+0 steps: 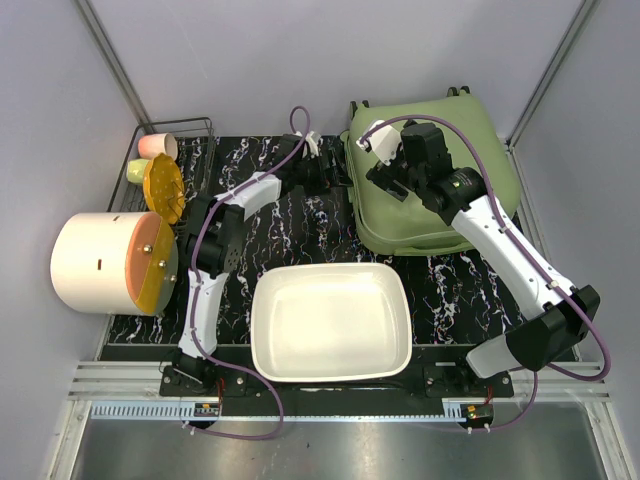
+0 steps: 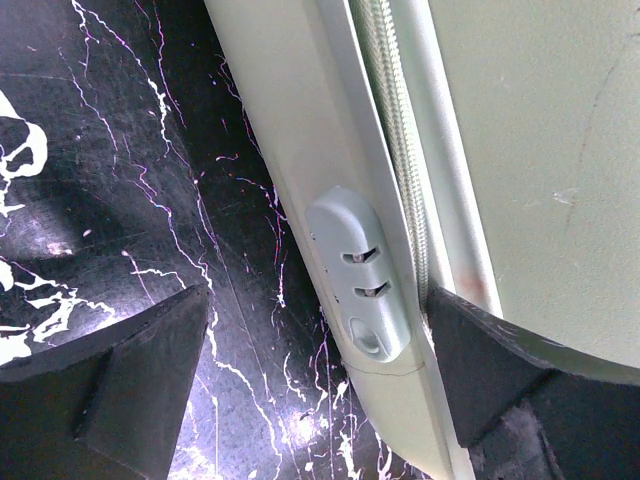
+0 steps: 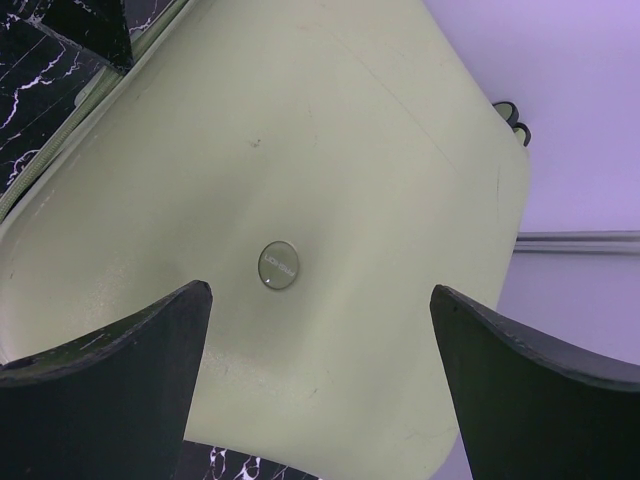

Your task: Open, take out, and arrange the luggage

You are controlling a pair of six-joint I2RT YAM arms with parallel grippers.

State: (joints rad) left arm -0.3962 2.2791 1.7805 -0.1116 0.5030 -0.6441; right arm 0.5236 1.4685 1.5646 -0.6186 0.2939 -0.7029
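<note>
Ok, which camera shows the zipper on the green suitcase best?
The left wrist view: the zipper runs close up along the suitcase edge, its teeth clear. The top view shows the whole suitcase, but the zipper only as a thin seam. The right wrist view shows mostly the lid, with a sliver of seam at its left.

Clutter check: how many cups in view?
2, both in the wire rack: pink cup at its back edge, green cup just left and nearer; the orange disc may hide others.
</note>
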